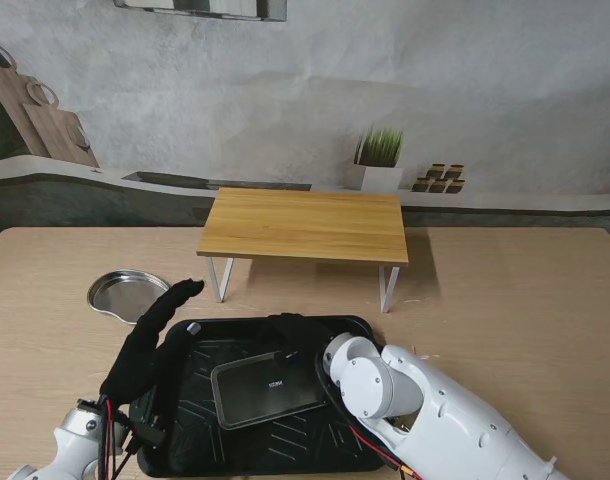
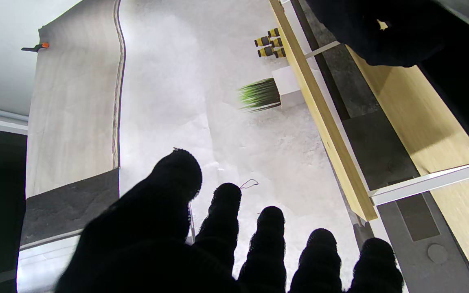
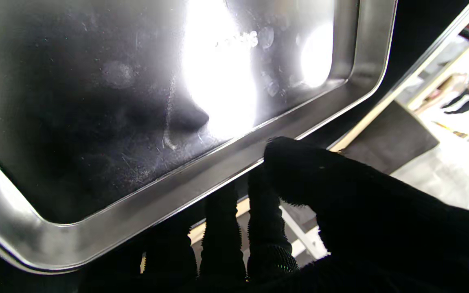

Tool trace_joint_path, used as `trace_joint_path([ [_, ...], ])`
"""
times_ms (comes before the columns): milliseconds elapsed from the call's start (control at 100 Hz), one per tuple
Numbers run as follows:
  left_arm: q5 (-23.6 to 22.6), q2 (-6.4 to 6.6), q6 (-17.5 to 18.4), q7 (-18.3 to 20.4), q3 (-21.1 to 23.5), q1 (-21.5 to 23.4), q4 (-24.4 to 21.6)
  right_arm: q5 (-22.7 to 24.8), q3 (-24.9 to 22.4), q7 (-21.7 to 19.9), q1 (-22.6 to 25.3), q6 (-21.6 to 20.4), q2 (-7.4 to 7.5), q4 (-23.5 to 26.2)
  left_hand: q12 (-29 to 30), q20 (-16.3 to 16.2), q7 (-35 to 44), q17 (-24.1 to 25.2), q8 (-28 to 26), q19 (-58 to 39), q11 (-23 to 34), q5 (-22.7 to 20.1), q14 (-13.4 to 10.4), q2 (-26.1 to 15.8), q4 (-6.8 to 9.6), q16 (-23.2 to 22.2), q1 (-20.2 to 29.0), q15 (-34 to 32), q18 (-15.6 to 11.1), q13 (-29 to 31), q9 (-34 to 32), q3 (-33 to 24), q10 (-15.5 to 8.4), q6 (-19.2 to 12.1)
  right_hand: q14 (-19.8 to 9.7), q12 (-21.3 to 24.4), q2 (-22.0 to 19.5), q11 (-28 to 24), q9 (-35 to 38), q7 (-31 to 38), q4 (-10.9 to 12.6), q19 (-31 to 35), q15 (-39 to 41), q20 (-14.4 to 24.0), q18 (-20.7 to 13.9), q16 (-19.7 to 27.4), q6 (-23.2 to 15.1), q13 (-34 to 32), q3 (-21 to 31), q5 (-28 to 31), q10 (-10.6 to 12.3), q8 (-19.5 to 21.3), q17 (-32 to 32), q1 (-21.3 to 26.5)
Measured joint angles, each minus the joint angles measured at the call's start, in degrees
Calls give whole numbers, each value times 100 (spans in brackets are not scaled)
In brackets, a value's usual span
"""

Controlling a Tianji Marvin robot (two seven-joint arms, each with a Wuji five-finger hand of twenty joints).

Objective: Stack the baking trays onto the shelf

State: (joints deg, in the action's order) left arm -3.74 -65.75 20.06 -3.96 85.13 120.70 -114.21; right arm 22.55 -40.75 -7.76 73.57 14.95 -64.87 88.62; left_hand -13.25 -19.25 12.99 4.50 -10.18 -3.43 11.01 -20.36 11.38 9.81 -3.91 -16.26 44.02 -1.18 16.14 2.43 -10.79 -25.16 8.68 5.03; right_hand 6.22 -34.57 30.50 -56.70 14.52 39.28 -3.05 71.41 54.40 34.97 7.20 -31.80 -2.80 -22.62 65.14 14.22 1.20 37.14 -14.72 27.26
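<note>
A small rectangular steel baking tray (image 1: 265, 388) lies inside a large black tray (image 1: 285, 442) near me. My right hand (image 1: 288, 333), in a black glove, grips the steel tray's far rim. In the right wrist view the thumb (image 3: 299, 162) presses on the steel tray's (image 3: 136, 101) rim and the other fingers curl beneath it. My left hand (image 1: 150, 345) hovers over the black tray's left edge, fingers straight and spread, holding nothing. The wooden shelf (image 1: 305, 225) on white legs stands farther from me, its top bare. The left wrist view shows the shelf (image 2: 324, 122) edge-on beyond the fingertips (image 2: 226, 203).
A round steel dish (image 1: 125, 293) sits on the table to the left of the shelf's legs. A potted grass plant (image 1: 378, 160) and small yellow-black items (image 1: 440, 178) stand on the ledge behind the shelf.
</note>
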Motion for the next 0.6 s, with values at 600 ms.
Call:
trace_joint_path([
  [600, -9, 0, 1, -8, 2, 21, -29, 186, -171, 197, 219, -39, 27, 268, 0, 0, 0, 0, 0, 0, 0, 0, 0, 0, 0, 0, 0, 0, 0, 0, 0, 0, 0, 0, -223, 1498, -248, 1541, -169, -711, 0, -2449, -2763, -737, 69, 1337, 529, 549, -755, -62, -139, -1562, 490, -352],
])
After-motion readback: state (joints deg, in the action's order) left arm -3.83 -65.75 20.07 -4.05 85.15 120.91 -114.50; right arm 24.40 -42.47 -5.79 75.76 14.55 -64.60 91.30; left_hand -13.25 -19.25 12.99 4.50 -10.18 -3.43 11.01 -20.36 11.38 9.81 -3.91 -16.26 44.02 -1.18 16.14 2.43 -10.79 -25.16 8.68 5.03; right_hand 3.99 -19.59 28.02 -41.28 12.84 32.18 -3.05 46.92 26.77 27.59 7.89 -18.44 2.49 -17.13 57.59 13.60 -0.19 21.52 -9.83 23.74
